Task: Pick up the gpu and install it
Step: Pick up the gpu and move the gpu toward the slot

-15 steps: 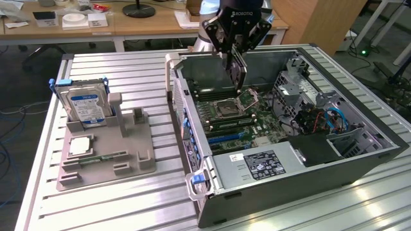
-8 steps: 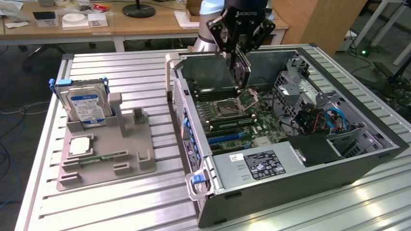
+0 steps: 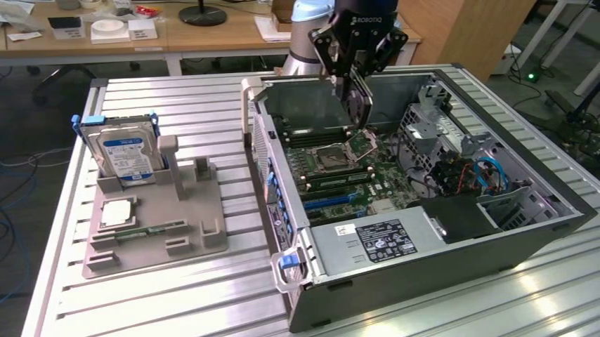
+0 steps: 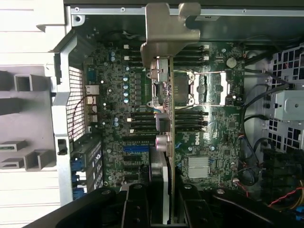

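Gripper (image 3: 355,76) clamped on the gpu (image 3: 361,109), card held on edge over the open computer case (image 3: 422,263), hard drive (image 3: 122,151) standing well outside the case

I worked over a ribbed metal table (image 3: 159,302) whose slats caught bright glare at the exterior view's lower right. Behind it ran a wooden desk (image 3: 206,38) carrying white boxes (image 3: 111,29) and a round black stand base (image 3: 202,15). A tall wooden cabinet (image 3: 468,35) stood nearby. Blue cables (image 3: 8,210) trailed over the dark floor (image 3: 38,105).
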`<state>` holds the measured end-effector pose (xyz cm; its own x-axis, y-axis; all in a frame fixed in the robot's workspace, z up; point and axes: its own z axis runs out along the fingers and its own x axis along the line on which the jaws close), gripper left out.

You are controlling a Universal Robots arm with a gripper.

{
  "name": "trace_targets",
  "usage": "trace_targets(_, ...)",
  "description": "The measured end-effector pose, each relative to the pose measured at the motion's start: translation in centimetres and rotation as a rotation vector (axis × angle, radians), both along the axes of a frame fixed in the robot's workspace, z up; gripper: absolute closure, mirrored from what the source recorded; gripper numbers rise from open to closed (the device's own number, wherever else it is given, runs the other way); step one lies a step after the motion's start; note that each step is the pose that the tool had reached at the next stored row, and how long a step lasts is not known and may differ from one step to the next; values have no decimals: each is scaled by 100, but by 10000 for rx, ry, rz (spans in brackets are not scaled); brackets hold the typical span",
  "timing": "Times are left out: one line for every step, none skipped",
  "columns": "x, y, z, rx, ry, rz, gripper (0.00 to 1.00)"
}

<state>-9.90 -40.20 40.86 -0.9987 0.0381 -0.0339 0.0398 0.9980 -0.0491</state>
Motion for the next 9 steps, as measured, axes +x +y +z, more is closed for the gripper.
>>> trace_targets(11, 0, 0, 0, 0, 0, 72)
trace_targets(22, 0, 0, 1, 0, 0, 72)
trace_targets(34, 0, 0, 1, -1, -1, 72)
trace_targets(45, 0, 0, 0, 0, 0, 72)
trace_targets(55, 0, 0, 0, 0, 0, 72)
trace_targets(66, 0, 0, 1, 0, 0, 72)
trace_targets(77, 0, 0, 0, 0, 0, 72)
trace_targets(88, 0, 0, 0, 0, 0, 72)
trace_targets(99, 0, 0, 0, 0, 0, 72)
